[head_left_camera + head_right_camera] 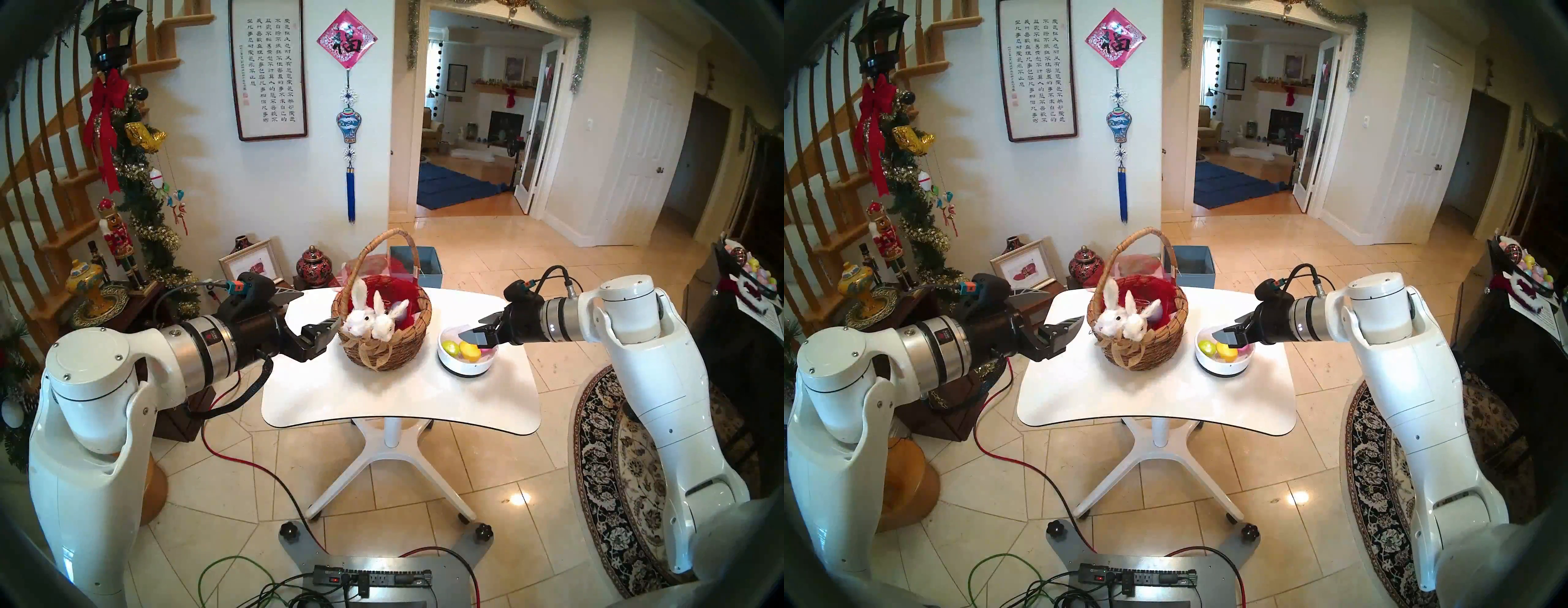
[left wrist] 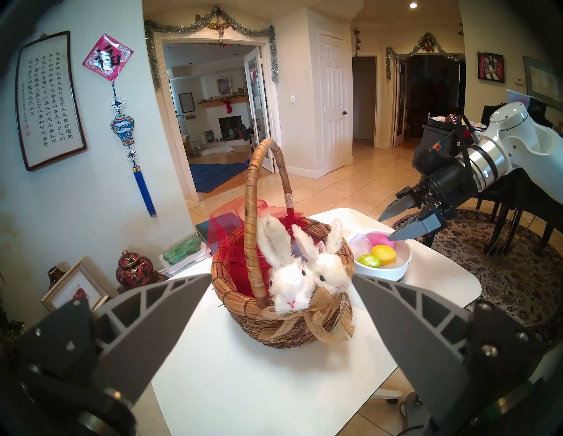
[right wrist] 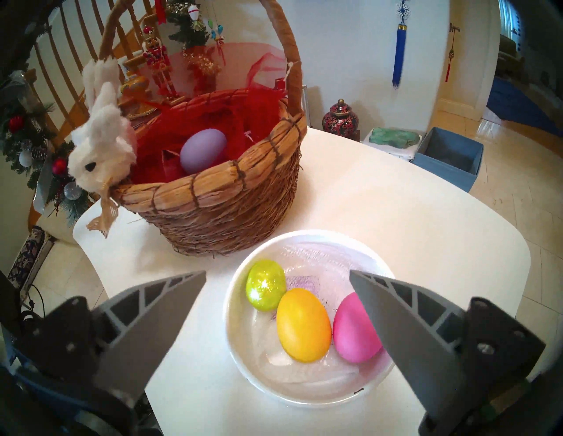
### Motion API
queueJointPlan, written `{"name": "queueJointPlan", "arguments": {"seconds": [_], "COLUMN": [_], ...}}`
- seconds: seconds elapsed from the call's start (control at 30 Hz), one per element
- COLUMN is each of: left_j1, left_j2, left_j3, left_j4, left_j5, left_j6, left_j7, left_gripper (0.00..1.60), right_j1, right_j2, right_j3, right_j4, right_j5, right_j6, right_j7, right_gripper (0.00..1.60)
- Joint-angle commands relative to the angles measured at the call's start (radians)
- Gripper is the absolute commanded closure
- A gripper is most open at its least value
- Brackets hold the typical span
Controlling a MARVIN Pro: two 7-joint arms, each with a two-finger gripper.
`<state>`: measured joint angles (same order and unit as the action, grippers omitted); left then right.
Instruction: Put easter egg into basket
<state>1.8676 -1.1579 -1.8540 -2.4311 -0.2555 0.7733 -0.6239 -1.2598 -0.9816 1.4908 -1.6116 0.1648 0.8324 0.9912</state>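
Right gripper (image 3: pixel 277 277) spread wide, empty, tilted down over the white bowl (image 3: pixel 240 344). In the right wrist view one finger (image 3: pixel 146 328) sits at 9 o'clock outside the bowl rim over the table (image 3: pixel 396 213), the other finger (image 3: pixel 396 328) at 4 o'clock crosses in front of the pink egg (image 3: pixel 353 332). Touching or not, cannot tell.

Bowl holds three eggs: yellow egg (image 3: pixel 303 324) at center, pink egg touching it at 3 o'clock, glittery green egg (image 3: pixel 265 284) touching it at 11 o'clock. Clear crinkly film lines the bowl under them.

Basket (image 3: pixel 213 213) stands upright at 11 o'clock from the bowl, just beside it, narrow gap between. Wicker, tall arched handle (image 3: pixel 289 51), red lining (image 3: pixel 152 164). A purple egg (image 3: pixel 203 150) already lies inside on the lining. White plush bunnies (image 2: pixel 292 274) hang over the rim on the side toward the left arm, burlap bow (image 2: pixel 320 322) under them.

Left gripper (image 2: pixel 281 280) also spread wide, empty, roughly level, hovering at 9 o'clock of the basket in the head view, tips near the bunnies, apart from the wicker.

Table is white, on a pedestal base, tile floor around. Blue box (image 1: pixel 418 261) on the floor at 12 o'clock beyond the basket. Red lacquer jar (image 1: pixel 314 263) at 10 o'clock, off the table. Patterned rug (image 1: pixel 628 467) at 4 o'clock under the right arm.
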Motion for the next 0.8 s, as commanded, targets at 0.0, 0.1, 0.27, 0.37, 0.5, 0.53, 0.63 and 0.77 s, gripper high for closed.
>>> {"name": "queueJointPlan", "arguments": {"seconds": [0.0,0.1,0.27,0.37,0.5,0.53,0.63,0.77], "left_j1": [-0.008,-0.008,-0.008,-0.008,-0.008,-0.008,-0.009,-0.009], "left_j2": [0.001,0.001,0.0,-0.001,-0.001,-0.001,-0.002,-0.003], "left_j3": [-0.001,-0.001,-0.001,-0.001,-0.001,-0.001,-0.001,-0.001], "left_j4": [-0.004,-0.004,-0.004,-0.004,-0.004,-0.004,-0.004,-0.004], "left_j5": [0.0,0.001,0.002,0.003,0.004,0.004,0.005,0.006], "left_j6": [0.001,0.001,0.001,0.001,0.001,0.001,0.001,0.002], "left_j7": [0.001,0.0,-0.001,-0.002,-0.003,-0.003,-0.004,-0.005], "left_gripper": [0.0,0.0,0.0,0.0,0.0,0.0,0.0,0.0], "right_j1": [0.019,0.026,0.038,0.043,0.047,0.047,0.047,0.048], "right_j2": [0.012,0.013,0.02,0.027,0.035,0.038,0.04,0.043], "right_j3": [-0.01,-0.022,-0.04,-0.05,-0.062,-0.066,-0.069,-0.072], "right_j4": [0.009,0.011,0.017,0.02,0.025,0.023,0.023,0.025], "right_j5": [0.0,-0.004,-0.011,-0.012,-0.016,-0.02,-0.022,-0.023], "right_j6": [0.006,0.011,0.02,0.025,0.023,0.023,0.023,0.024], "right_j7": [0.014,0.011,-0.001,-0.007,-0.009,-0.011,-0.014,-0.015], "right_gripper": [0.0,0.0,0.0,0.0,0.0,0.0,0.0,0.0]}}
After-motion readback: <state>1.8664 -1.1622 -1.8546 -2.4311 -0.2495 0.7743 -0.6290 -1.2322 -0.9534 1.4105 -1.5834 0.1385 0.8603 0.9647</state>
